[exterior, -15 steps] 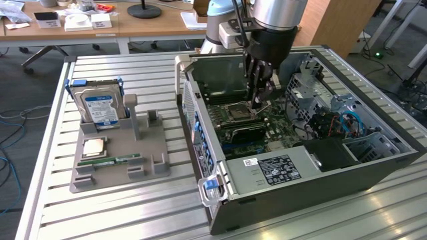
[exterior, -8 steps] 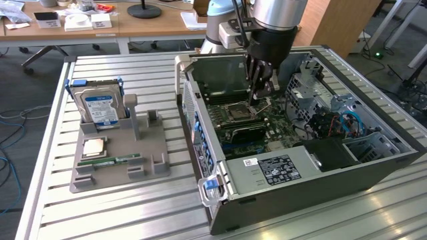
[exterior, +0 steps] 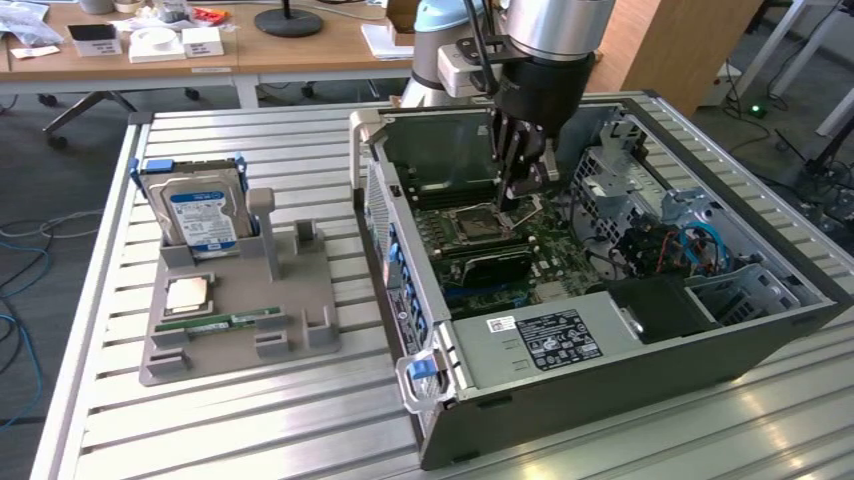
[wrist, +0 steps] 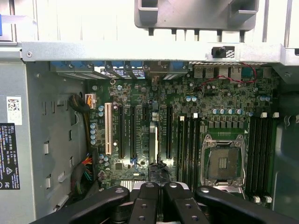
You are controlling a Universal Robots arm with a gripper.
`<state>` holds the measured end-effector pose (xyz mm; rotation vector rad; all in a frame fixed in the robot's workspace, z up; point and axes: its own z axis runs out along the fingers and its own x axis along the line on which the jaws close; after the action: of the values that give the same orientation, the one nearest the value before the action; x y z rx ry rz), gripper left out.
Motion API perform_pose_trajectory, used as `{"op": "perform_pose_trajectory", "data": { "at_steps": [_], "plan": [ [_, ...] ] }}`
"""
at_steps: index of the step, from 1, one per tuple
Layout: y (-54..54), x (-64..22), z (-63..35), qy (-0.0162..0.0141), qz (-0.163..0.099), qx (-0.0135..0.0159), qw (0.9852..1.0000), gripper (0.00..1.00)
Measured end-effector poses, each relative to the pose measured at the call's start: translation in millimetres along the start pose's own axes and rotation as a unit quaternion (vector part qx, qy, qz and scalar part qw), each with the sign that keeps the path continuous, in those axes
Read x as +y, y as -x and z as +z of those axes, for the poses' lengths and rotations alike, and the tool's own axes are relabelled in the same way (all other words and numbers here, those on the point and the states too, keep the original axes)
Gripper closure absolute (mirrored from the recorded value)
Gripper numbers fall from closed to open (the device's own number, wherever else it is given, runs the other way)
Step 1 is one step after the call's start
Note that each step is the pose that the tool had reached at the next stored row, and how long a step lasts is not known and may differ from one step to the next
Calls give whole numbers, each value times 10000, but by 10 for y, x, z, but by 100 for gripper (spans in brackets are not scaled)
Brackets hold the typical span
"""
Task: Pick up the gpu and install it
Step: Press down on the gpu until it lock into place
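One table (exterior: 267,420) of pale metal slats carries everything, and behind it stands a wooden desk (exterior: 307,50) with small white boxes and a round black lamp foot. Blue cables (exterior: 16,250) lie on the grey floor at the exterior view's left. On the table a grey holder (exterior: 300,330) keeps a hard drive (exterior: 200,215) in a blue frame upright, with a processor chip (exterior: 187,293) and a green memory stick (exterior: 220,322) lying flat before it. To the exterior view's right lies an open computer case (exterior: 601,370), its motherboard (wrist: 224,107) facing up.

The gripper (exterior: 518,205) reaches down into the case, above the board. Its black fingers (wrist: 180,205) stand together. Below their tips is the gpu (wrist: 159,170), seen edge-on as a thin dark card, in line with the expansion slots (wrist: 133,133) and beside the empty processor socket (wrist: 223,163). The fingers neither pinch the card nor touch its upper edge.
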<state>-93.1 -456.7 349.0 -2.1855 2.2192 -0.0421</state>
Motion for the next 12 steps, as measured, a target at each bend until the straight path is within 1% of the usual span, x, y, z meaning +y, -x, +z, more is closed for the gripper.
{"op": "perform_pose_trajectory", "data": {
  "at_steps": [5, 12],
  "plan": [
    [0, 0, 9, 0, 0, 0, 10000, 89],
    [0, 3, 82, 0, 0, 0, 10000, 89]
  ]
}}
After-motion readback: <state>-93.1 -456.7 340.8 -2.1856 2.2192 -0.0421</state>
